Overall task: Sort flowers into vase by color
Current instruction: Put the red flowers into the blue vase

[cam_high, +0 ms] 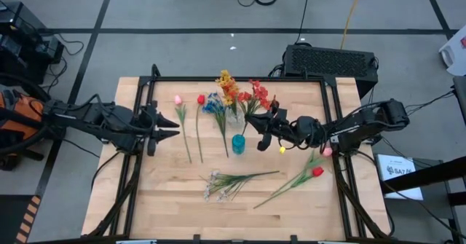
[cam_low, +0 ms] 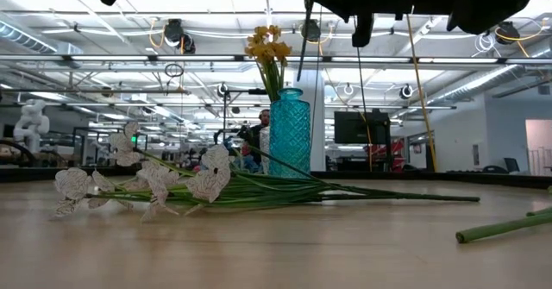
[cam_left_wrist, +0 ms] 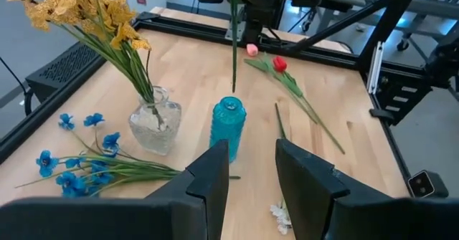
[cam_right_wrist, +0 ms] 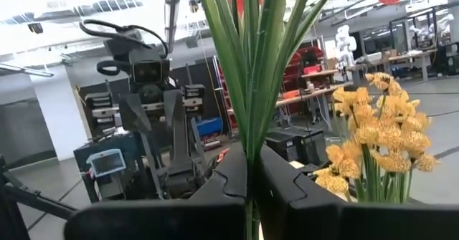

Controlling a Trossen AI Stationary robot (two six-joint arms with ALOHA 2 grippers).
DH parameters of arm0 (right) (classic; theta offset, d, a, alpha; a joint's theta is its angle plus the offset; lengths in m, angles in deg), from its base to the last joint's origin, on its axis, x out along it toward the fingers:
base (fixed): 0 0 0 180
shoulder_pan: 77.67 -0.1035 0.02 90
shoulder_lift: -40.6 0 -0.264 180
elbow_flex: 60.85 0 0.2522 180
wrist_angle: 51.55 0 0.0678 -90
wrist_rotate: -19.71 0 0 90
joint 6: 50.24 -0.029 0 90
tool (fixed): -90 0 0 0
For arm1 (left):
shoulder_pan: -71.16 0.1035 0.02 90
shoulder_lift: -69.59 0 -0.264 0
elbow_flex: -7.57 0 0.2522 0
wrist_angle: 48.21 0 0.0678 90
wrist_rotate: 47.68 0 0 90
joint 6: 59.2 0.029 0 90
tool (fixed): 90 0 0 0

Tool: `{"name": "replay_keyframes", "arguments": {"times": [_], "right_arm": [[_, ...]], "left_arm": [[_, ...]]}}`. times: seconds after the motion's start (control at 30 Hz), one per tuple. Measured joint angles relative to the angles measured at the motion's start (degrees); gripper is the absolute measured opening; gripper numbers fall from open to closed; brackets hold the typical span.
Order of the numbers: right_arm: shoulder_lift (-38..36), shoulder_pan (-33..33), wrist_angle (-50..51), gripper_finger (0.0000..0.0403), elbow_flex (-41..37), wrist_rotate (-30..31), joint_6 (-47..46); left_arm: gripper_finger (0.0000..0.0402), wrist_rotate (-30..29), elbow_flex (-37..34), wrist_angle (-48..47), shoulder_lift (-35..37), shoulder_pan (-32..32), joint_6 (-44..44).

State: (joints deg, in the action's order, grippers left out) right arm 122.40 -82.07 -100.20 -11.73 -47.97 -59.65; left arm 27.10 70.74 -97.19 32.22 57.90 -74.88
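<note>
A teal glass vase (cam_high: 238, 143) stands mid-table, and a clear vase (cam_left_wrist: 154, 125) with yellow flowers (cam_left_wrist: 86, 11) stands behind it. My right gripper (cam_high: 263, 133) is shut on a red flower spray (cam_high: 256, 95), whose stem (cam_left_wrist: 234, 50) hangs just above the teal vase's mouth. My left gripper (cam_left_wrist: 251, 165) waits open at the table's left, pointing toward the vases. Lying flat on the wood are a pink tulip (cam_high: 178, 100), a red tulip (cam_high: 201, 99), blue flowers (cam_left_wrist: 75, 165), a white spray (cam_high: 218, 183) and two more tulips (cam_high: 318, 171). My right gripper pinches the red spray's green stem (cam_right_wrist: 249, 143) between its two fingers, below the leaves. The fingers come about level from the table's right side and lie across the stem. The spray stands upright and lifted clear, with its blooms above the fingers and its lower end (cam_low: 300, 69) over the teal vase.
A black frame rail (cam_high: 240, 79) runs round the tabletop. Bare wood lies along the near edge, in front of the white spray. A small yellow spot shows on my right arm. Beyond the far edge stands a black box (cam_high: 331, 60).
</note>
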Motion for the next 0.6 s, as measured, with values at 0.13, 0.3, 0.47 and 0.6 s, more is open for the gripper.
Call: {"name": "replay_keyframes", "arguments": {"times": [0.13,0.3,0.47,0.6], "right_arm": [[0.07,-0.02,0.82,0.0001,0.0,0.01,-0.41],[2.71,-0.02,0.03,0.0002,0.0,0.01,-0.86],[5.32,-0.02,-3.44,0.0003,0.12,0.04,-1.91],[6.03,-0.02,-2.61,0.0003,0.52,0.02,-1.95]], "left_arm": [[0.0122,-0.08,0.0,0.02,-0.43,0.0,0.02],[0.0122,-0.3,0.0,0.02,-0.8,0.0,-0.02],[0.0122,-0.46,0.0,0.04,-0.89,0.0,-0.04],[0.0122,-0.48,0.0,0.07,-0.87,0.0,-0.07]]}}
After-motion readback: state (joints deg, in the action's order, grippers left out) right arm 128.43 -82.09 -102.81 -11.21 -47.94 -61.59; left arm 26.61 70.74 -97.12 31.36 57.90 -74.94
